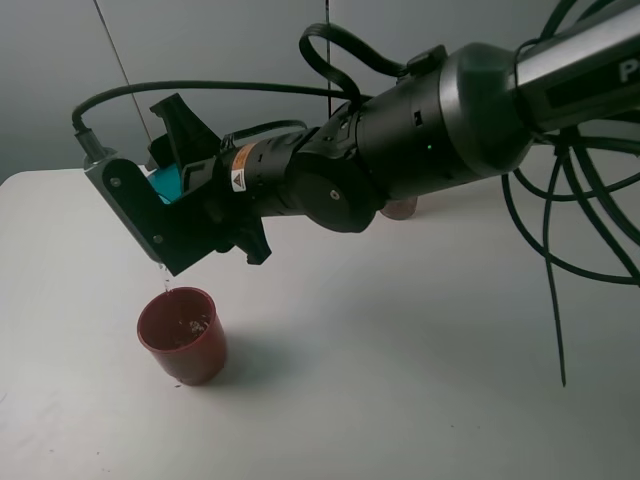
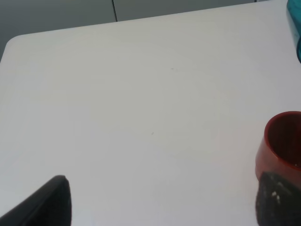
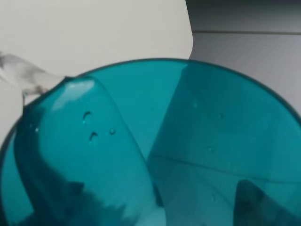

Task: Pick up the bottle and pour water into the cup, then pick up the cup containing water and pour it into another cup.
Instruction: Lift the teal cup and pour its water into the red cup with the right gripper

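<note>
My right tool, pinching the tipped teal tumbler above the red-brown cup near the surface's left edge, is trickling water in, so I judge the second pour nearly complete.

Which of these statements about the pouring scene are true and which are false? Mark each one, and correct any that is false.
1. The right gripper holds the teal cup tipped over the red-brown cup. True.
2. The red-brown cup lies on its side. False: it stands upright on the white table.
3. A thin stream of water falls from the teal cup towards the red-brown cup. True.
4. The left gripper grips the red-brown cup. False: in the left wrist view the cup stands beside one finger, not held between the two.
5. The teal cup rests on the table. False: it is held in the air.
</note>
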You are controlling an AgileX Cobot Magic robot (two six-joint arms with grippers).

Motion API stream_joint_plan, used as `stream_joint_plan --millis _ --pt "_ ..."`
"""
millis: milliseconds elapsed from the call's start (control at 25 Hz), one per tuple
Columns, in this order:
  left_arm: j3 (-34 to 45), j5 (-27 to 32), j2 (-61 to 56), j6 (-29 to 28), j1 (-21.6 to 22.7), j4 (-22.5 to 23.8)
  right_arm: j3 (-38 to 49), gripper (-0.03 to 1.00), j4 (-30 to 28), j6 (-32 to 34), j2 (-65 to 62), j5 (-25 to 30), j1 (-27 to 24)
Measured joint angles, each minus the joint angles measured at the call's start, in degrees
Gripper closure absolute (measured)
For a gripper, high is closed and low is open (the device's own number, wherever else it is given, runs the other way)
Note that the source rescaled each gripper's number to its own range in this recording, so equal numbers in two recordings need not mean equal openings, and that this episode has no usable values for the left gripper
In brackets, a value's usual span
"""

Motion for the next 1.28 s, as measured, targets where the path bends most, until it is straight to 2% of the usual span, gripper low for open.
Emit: stream_joint_plan --millis 840,1080,1280 --pt "0.0 0.0 0.0 0.0 0.0 0.0 -0.09 0.89 1.77 -7.99 2.06 -3.17 0.0" --pt "0.0 0.0 0.0 0.0 0.0 0.0 -0.09 0.89 2.1 -8.26 3.08 -5.73 0.0" --pt "0.0 0.0 0.0 0.0 0.0 0.0 1.58 0.89 5.1 -12.21 4.1 -10.83 0.0"
